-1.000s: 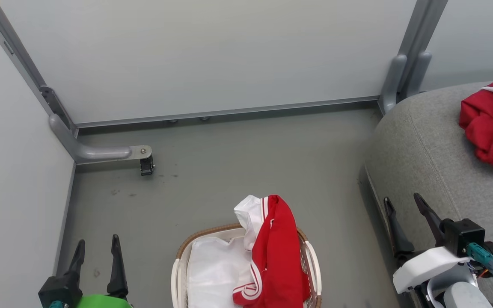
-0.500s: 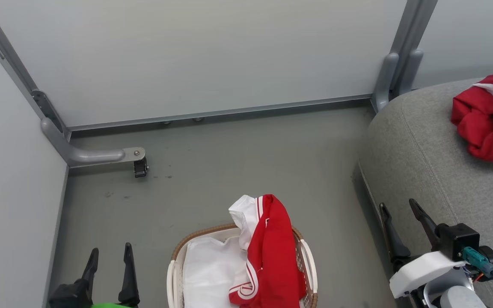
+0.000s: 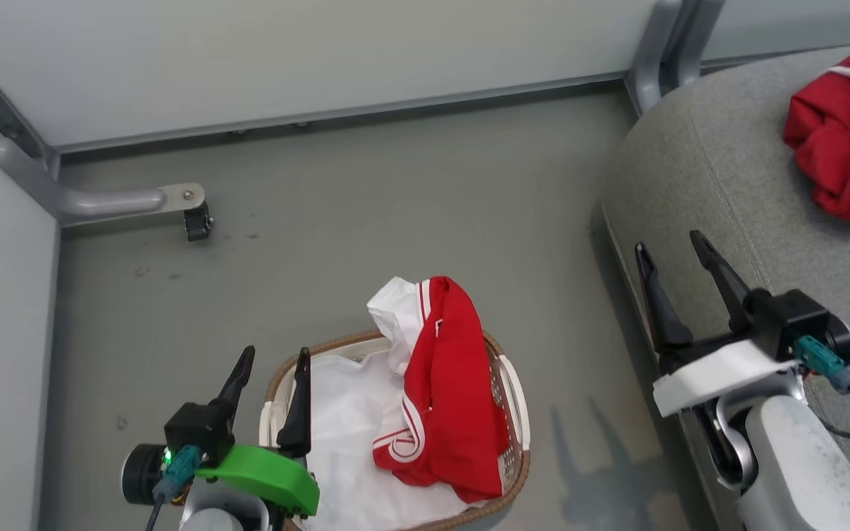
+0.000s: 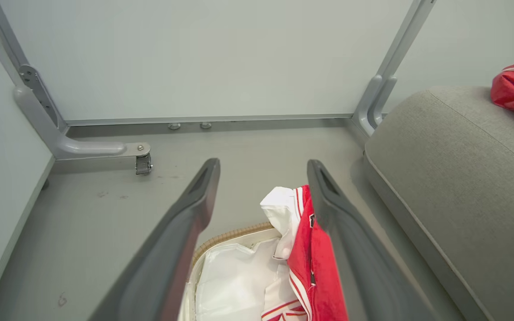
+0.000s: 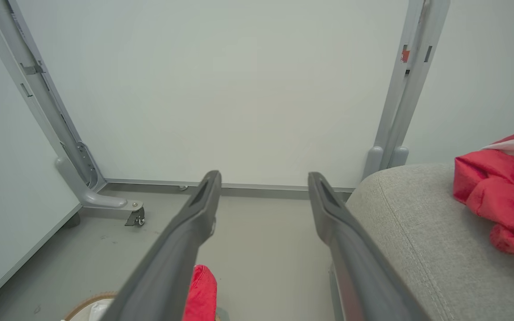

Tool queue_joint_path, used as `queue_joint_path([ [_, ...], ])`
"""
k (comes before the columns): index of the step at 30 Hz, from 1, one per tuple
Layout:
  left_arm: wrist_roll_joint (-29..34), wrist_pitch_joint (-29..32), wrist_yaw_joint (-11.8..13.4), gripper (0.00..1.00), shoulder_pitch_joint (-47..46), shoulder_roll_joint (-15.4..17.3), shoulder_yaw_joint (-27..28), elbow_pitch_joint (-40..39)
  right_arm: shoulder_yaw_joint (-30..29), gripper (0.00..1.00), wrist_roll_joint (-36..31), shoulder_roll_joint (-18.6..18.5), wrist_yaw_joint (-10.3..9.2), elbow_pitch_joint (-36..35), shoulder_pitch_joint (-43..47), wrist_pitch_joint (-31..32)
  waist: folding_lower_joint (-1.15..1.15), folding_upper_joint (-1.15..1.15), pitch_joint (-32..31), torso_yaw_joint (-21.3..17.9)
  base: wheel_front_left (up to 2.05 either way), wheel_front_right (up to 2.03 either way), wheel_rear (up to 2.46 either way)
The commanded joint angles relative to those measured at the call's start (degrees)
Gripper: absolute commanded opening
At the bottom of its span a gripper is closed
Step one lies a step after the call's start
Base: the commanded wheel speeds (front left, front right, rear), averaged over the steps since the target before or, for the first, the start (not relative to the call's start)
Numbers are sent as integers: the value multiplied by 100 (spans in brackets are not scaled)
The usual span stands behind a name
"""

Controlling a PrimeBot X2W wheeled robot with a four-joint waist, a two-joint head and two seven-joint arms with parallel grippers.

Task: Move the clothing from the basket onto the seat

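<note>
Both spread — left hand (image 3: 275, 352) near basket (image 3: 338, 343) rim, right hand (image 3: 668, 242) at seat (image 3: 757, 184) edge.

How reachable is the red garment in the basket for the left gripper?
Likely yes: the left gripper stands open near the basket, and the red garment lies uncovered on top.

Bright even light, soft shadows, sharp

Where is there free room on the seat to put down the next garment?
The seat is bare from its rounded edge up to the crumpled red garment at the head view's right. The floor between the basket and the wall is also bare. The basket itself is crowded with clothing.
</note>
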Motion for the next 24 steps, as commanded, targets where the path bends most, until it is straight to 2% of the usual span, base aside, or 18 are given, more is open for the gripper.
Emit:
queue_joint_path([
  [1,-43,-2,-22,100,-197,18,-42,82,41,100,9,19,-8,-85,-168,-25,0,0,585,-327,0,0,0],
  [14,-230,-2,-76,100,-1300,26,-737,1166,358,100,67,235,-8,-477,-919,-26,0,0,1890,-891,0,0,0],
  [24,-614,-3,-77,100,-2148,30,-1224,2083,370,100,25,332,-8,-796,-1205,-25,0,0,2761,-1176,0,0,0],
])
